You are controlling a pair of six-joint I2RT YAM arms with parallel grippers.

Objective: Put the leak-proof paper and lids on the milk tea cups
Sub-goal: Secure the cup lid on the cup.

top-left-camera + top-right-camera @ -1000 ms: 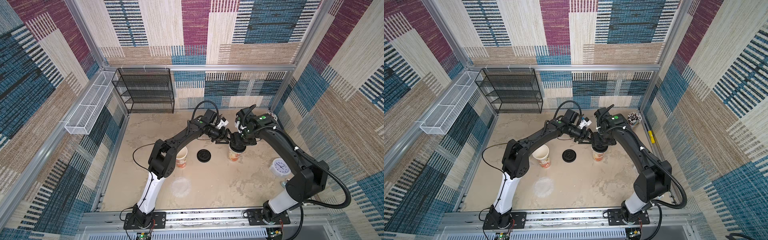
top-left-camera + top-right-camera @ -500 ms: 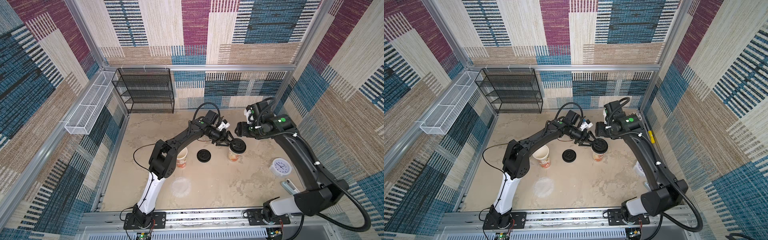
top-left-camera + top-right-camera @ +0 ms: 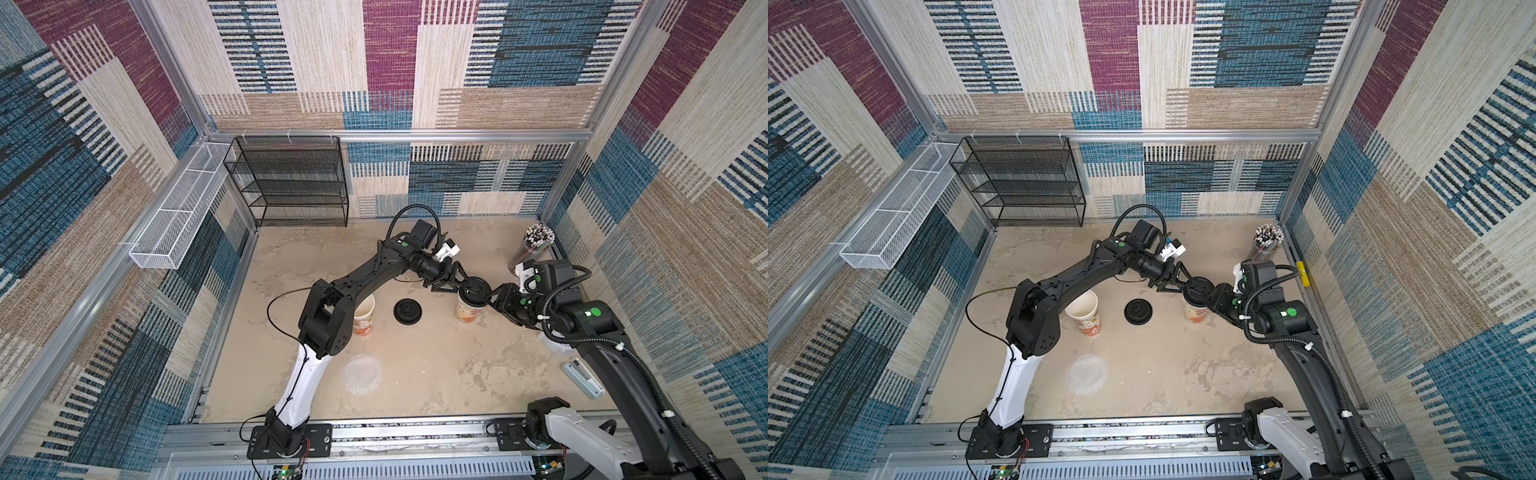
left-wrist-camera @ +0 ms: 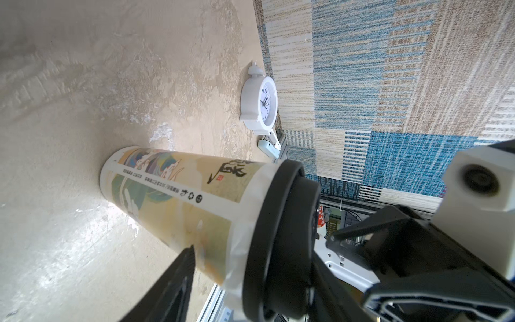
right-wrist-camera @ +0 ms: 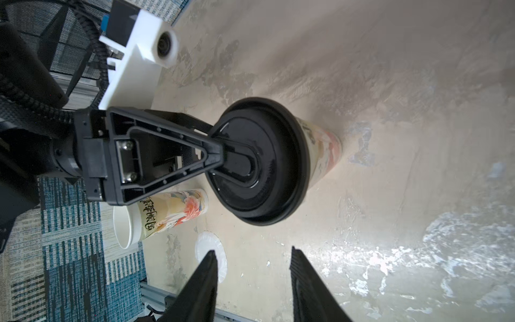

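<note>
Item 1, capped cup (image 3: 468,312): stood upright on the table (image 3: 436,374) under a black lid (image 5: 278,184). One film disc (image 4: 239,223) lay trapped beneath that lid, its whitish edge showing as a skirt round the rim

Item 2, left gripper (image 3: 466,286): part open around the black lid's edge, one finger flat across its top, the other down beside the cup wall

Item 3, right gripper (image 5: 253,249): fingers parted, nothing between them, just beside the capped cup

Item 4, open cup (image 3: 1086,315): upright near the left arm, mouth bare, no film on it

Item 5, loose film disc (image 3: 360,374): flat on the table toward the front, well apart from both cups

Item 6, spare lid (image 3: 407,311): on the table between the two cups

Hazards, as judged:
- The capped cup looked tall and light, so a sideways pull from the left gripper or a nudge from the right gripper could tip it.
- A retreat that catches the lid could drag lid and film off together.
- The skirt looked uneven, so the film may sit off centre and leak.
- The loose film disc, thin and flat, could crease or slip when pinched
</note>
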